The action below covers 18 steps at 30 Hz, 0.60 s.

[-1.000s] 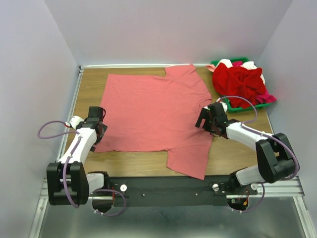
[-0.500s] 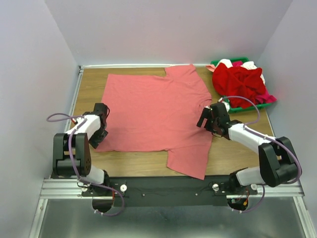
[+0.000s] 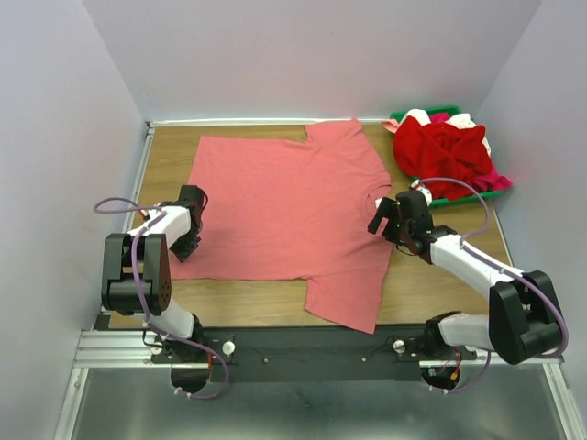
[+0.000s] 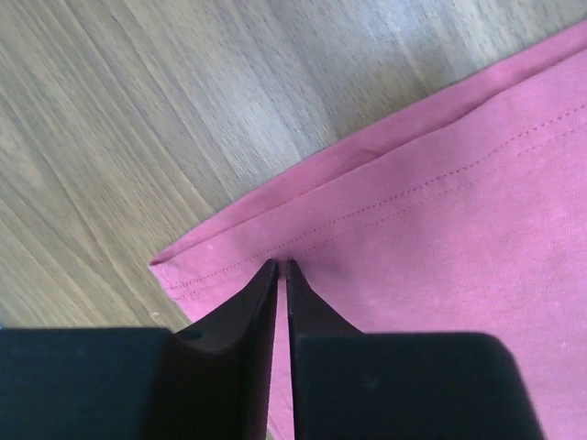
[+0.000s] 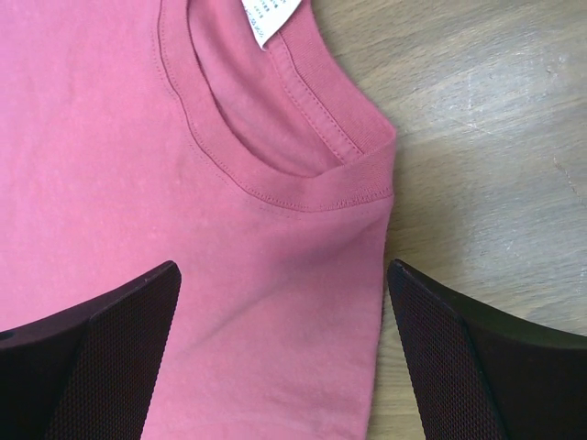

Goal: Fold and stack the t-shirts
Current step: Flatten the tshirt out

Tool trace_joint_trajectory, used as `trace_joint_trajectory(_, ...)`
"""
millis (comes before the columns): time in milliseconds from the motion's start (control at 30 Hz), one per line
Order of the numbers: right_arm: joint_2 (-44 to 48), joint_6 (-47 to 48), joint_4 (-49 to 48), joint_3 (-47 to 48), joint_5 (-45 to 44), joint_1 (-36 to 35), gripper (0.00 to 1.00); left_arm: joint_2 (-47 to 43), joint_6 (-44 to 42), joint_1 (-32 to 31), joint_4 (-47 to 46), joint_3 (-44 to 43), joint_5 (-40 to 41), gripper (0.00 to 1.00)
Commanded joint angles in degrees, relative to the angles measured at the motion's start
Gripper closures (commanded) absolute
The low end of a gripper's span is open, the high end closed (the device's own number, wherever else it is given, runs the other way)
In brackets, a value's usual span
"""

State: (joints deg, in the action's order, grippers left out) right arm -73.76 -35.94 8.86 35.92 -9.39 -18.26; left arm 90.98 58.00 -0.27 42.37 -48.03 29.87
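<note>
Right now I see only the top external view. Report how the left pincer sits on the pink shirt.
Observer: In the left wrist view, the left pincer has its fingers almost together, with the tips on the hem of the salmon-pink t-shirt, just inside its corner. I cannot tell whether cloth is pinched.
Operator: Now the right one.
Observer: The right pincer is wide open. One finger is over the shirt, the other over the wooden table.
Operator: Give me a landmark there.
Observer: The collar lies just ahead of it, with a white neck label inside.
</note>
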Motion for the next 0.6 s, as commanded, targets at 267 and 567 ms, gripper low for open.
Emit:
trace_joint_trajectory(267,4.9,-0.1,2.6,-1.7,-2.0,0.3,0.00,0.3,3.6,-1.3,-7.2,7.3,-2.0,0.86)
trace_joint_trajectory(567,6.9,-0.6,2.8,-2.6,-2.5,0.4,0.00,-6.3,3.4,-1.7,-10.1,10.3,-4.0,1.00)
